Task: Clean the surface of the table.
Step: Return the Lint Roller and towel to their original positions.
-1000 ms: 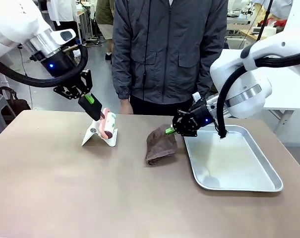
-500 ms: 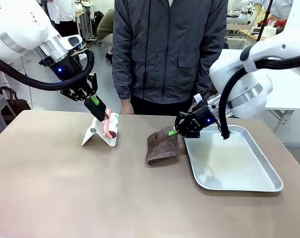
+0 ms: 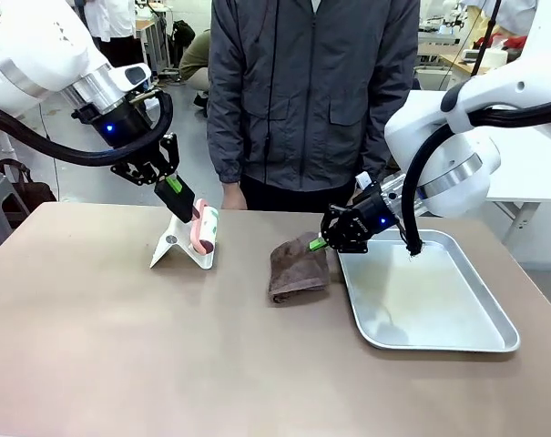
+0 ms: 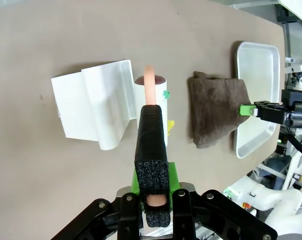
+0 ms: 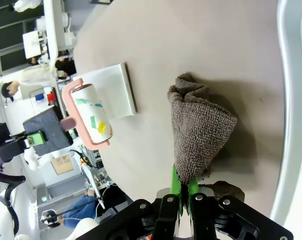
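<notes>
The table (image 3: 120,364) spreads wide and bare nearby. A lint roller (image 3: 203,229) is clamped by the left gripper (image 3: 186,211), a brown cloth (image 3: 298,269) pinched by the right gripper (image 3: 317,243). Tools seem readied; lowering the roller onto its stand is probably called for next.

- The lint roller (image 3: 204,229) is near the far edge of the table (image 3: 120,364), left of the middle, just above its stand (image 3: 177,248); whether they touch is hard to tell.
- The left gripper (image 3: 186,211) grips the roller's handle from the far left.
- The cloth (image 3: 296,268) lies right of the roller, near the middle.
- The right gripper (image 3: 319,242) pinches the cloth's far right corner.
- The tray (image 3: 457,339) lies just right of the cloth, toward the table's right edge.
- A person (image 3: 311,91) stands behind the far edge.
</notes>
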